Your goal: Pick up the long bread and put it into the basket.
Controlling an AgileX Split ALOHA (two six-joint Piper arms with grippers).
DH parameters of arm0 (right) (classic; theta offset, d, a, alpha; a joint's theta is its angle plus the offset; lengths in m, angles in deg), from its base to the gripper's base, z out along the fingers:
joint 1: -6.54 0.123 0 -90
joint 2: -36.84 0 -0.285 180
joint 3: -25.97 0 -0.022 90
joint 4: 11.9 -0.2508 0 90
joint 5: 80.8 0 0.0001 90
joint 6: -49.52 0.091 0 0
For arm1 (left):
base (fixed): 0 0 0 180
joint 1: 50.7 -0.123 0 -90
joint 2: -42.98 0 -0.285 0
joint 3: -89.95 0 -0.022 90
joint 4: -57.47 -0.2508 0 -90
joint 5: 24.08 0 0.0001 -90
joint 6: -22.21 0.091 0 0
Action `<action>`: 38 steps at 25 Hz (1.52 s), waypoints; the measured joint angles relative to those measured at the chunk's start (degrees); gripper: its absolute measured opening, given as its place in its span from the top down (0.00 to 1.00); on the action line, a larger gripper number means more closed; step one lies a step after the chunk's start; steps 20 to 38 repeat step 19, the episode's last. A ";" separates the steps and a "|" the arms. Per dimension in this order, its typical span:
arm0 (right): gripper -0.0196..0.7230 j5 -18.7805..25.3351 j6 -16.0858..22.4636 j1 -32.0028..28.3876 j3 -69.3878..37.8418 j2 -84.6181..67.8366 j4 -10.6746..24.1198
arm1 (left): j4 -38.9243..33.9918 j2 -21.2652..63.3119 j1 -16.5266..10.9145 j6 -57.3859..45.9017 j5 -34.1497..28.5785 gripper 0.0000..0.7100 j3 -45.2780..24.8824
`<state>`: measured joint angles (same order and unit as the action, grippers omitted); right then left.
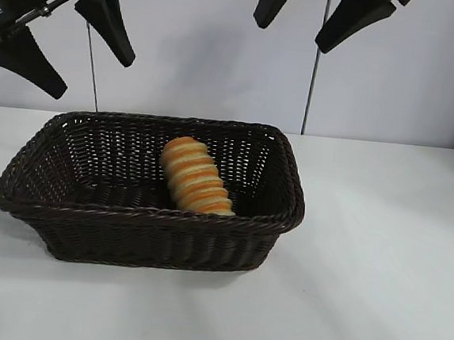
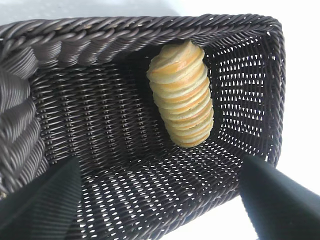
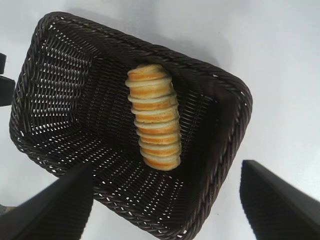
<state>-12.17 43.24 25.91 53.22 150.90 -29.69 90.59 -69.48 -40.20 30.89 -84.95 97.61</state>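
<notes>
1. The long bread (image 1: 195,175) is seen lying inside the basket (image 1: 135,222), on the woven floor, right of centre in the exterior view, one end leaning toward the back wall.
2. Nothing else is seen in the basket; it rests on the white table (image 1: 377,271).
3. The left gripper (image 1: 64,36) is held high above the basket's left end, fingers spread wide, nothing gripped.
4. The right gripper (image 1: 312,14) is held high above the basket's right end, fingers wide apart, empty.
5. The basket's full outline and floor are shown by the exterior view and the right wrist view (image 3: 220,85); the bread's striped ridges (image 2: 182,95) are shown closest by the left wrist view.
</notes>
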 joint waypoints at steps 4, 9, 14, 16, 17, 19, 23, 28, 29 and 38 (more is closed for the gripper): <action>0.19 0.44 -0.01 0.00 0.00 0.00 0.00 | 0.00 0.00 0.00 0.00 0.00 0.12 0.00; 0.19 0.44 -0.01 0.00 0.00 0.00 0.20 | 0.00 0.00 0.00 0.00 0.00 0.12 0.00; 0.19 0.44 -0.01 0.00 0.00 0.00 0.20 | 0.00 0.00 0.00 0.00 0.00 0.12 0.00; 0.19 0.44 -0.01 0.00 0.00 0.00 0.20 | 0.00 0.00 0.00 0.00 0.00 0.12 0.00; 0.19 0.44 -0.01 0.00 0.00 0.00 0.20 | 0.00 0.00 0.00 0.00 0.00 0.12 0.00; 0.19 0.44 -0.01 0.00 0.00 0.00 0.20 | 0.00 0.00 0.00 0.04 0.00 0.12 0.00; 0.19 0.44 -0.01 0.00 0.00 0.00 0.20 | 0.00 0.00 0.00 0.04 0.00 0.12 0.00; 0.19 0.44 -0.01 0.00 0.00 0.00 0.20 | 0.00 0.00 0.00 0.04 0.00 0.12 0.00; 0.19 0.44 -0.01 0.00 0.00 0.00 0.20 | 0.00 0.00 0.00 0.04 0.00 0.12 0.00; 0.19 0.44 -0.01 0.00 0.00 0.00 0.20 | 0.00 0.00 0.00 0.04 0.00 0.12 0.00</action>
